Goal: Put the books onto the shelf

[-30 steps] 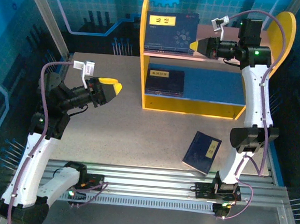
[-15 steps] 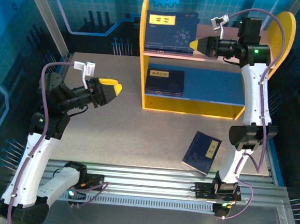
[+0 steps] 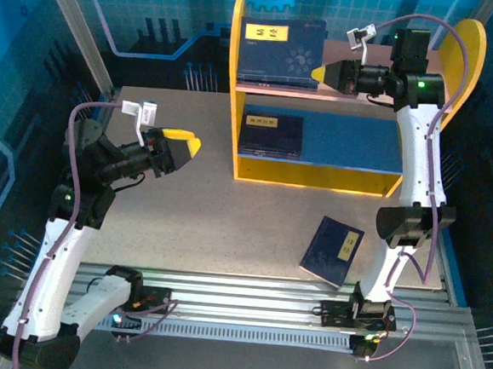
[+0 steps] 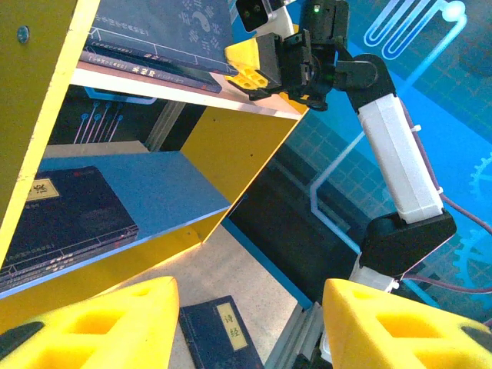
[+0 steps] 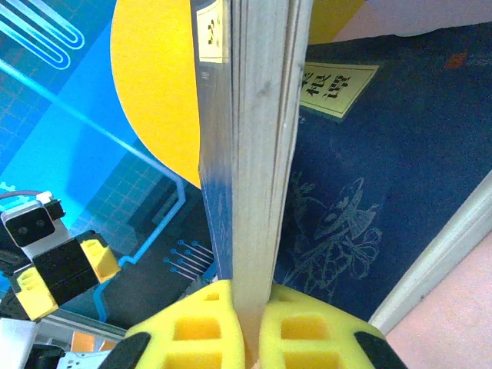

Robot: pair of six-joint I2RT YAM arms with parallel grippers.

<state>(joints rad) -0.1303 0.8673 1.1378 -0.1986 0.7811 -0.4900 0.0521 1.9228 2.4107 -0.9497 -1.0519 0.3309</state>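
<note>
Barely a nudge from the right gripper [image 3: 325,73], pinched tight on the top book [image 3: 278,48] straight ahead; left gripper [image 3: 188,146] hangs fingers apart, empty, facing the shelf [image 3: 316,175].

At least four books [image 3: 333,249], one shelf [image 3: 316,175], one left claw [image 3: 189,148], one right claw [image 3: 319,73].

The book on the counter [image 4: 209,346] carries a yellow label [image 4: 233,326] with two dark Chinese characters, 诗经. Other characters stand on the yellow title label [image 5: 332,91] of the flat book [image 5: 369,192] on the shelf's top board [image 5: 461,323]. The upright book [image 5: 257,115] bears a pale sticker [image 5: 209,31]; its marks are unreadable.
</note>
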